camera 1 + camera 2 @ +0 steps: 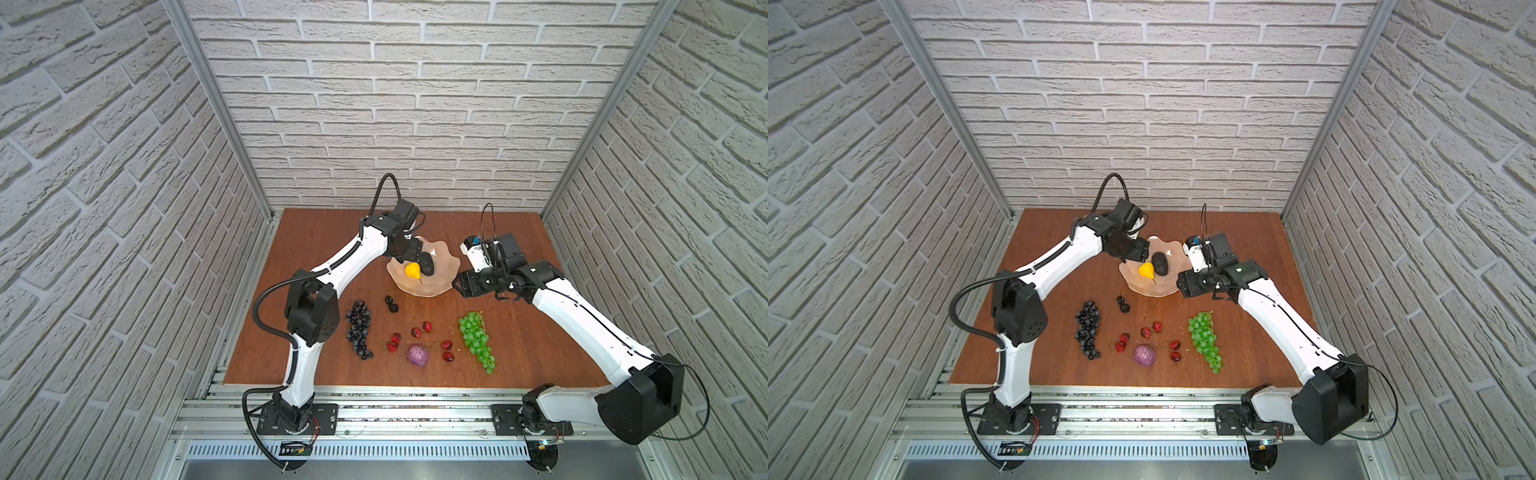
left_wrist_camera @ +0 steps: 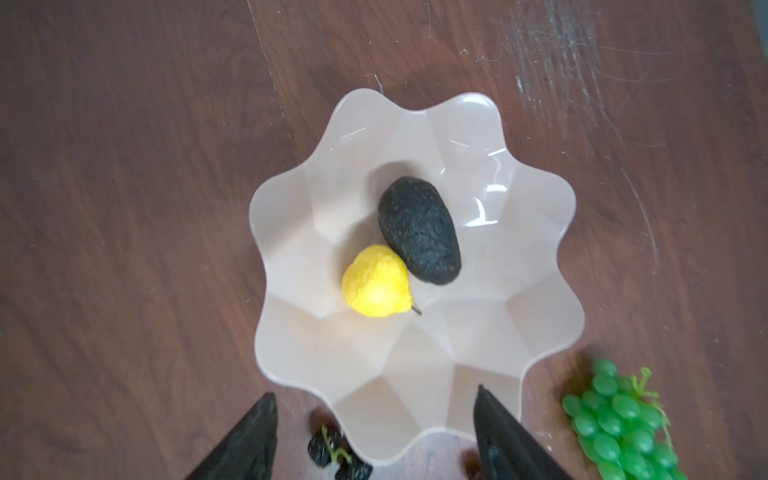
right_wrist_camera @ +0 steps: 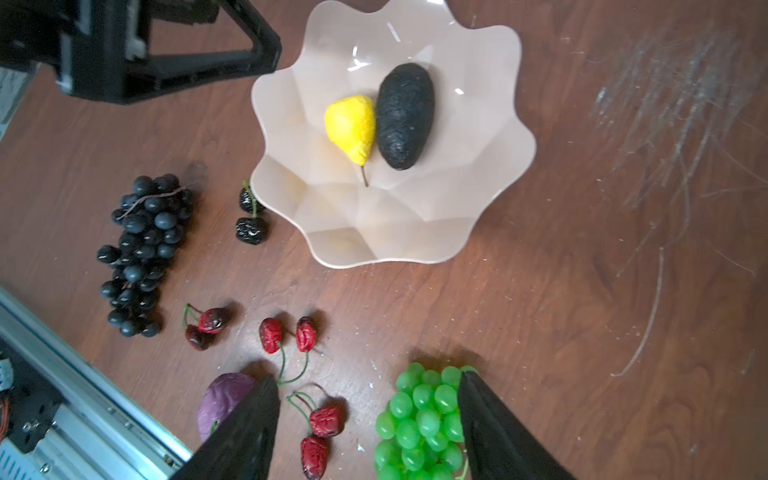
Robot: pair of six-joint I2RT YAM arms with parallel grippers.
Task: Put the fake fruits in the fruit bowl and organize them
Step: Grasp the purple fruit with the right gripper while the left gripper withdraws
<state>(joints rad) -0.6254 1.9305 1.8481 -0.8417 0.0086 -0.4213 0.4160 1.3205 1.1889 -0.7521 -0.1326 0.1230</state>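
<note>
Left end effector (image 2: 376, 390): jaws apart, empty, poised above the rim of the fruit bowl (image 2: 519, 257). Right end effector (image 3: 368, 375): jaws apart, empty, beside the bowl, sighted toward the green grape bunch (image 3: 419, 415).

Inside the bowl, the pear (image 2: 376, 282) and avocado (image 2: 419, 232) lie touching at centre. Outside it, on the desk (image 1: 316, 237), lie the green bunch, dark grape bunch (image 1: 359, 328), cherries (image 1: 416, 332) and purple fruit (image 1: 418, 355).

Assessment: the green bunch is probably the next pick. Recommended: grip across its narrow width, lift clear of the scalloped rim, and set it on bare bowl floor. The left arm should withdraw first.

White arm links (image 1: 353, 257), black joints (image 1: 311, 311), corrugated cable (image 1: 255, 309)
</note>
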